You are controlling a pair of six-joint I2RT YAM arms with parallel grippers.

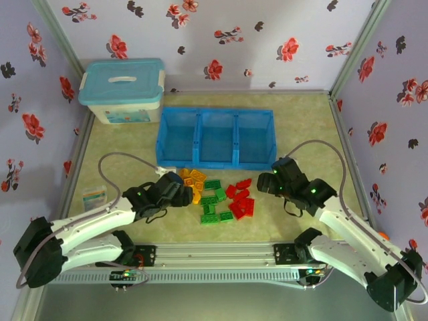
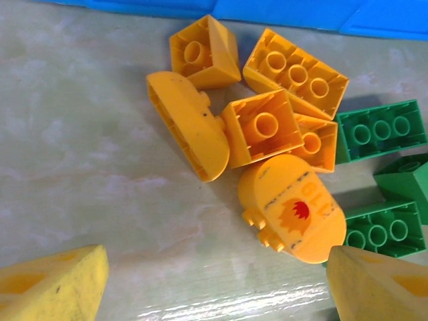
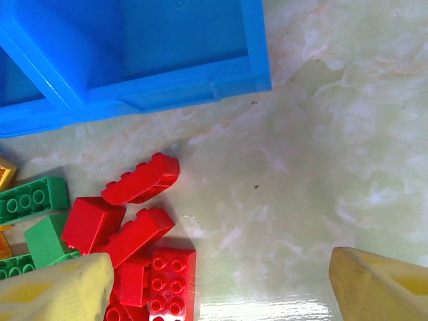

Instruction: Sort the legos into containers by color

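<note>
The legos lie in a heap in front of the blue tray (image 1: 215, 164): orange ones (image 1: 192, 180) on the left, green (image 1: 214, 200) in the middle, red (image 1: 241, 199) on the right. All three tray compartments look empty. My left gripper (image 1: 180, 192) is low at the orange bricks (image 2: 257, 127), open (image 2: 217, 287), and a rounded orange brick with a flame print (image 2: 294, 210) lies just inside its right finger. My right gripper (image 1: 264, 182) is open (image 3: 217, 291) over bare table. Its left finger overlaps the red bricks (image 3: 137, 231). Green bricks (image 2: 380, 130) (image 3: 32, 197) lie beside each pile.
A white storage box with a pale-blue lid (image 1: 122, 90) stands at the back left, beside the tray. A small printed card (image 1: 93, 198) lies near the left wall. Flowered walls close in three sides. The tray's corner (image 3: 254, 73) is just ahead of my right gripper.
</note>
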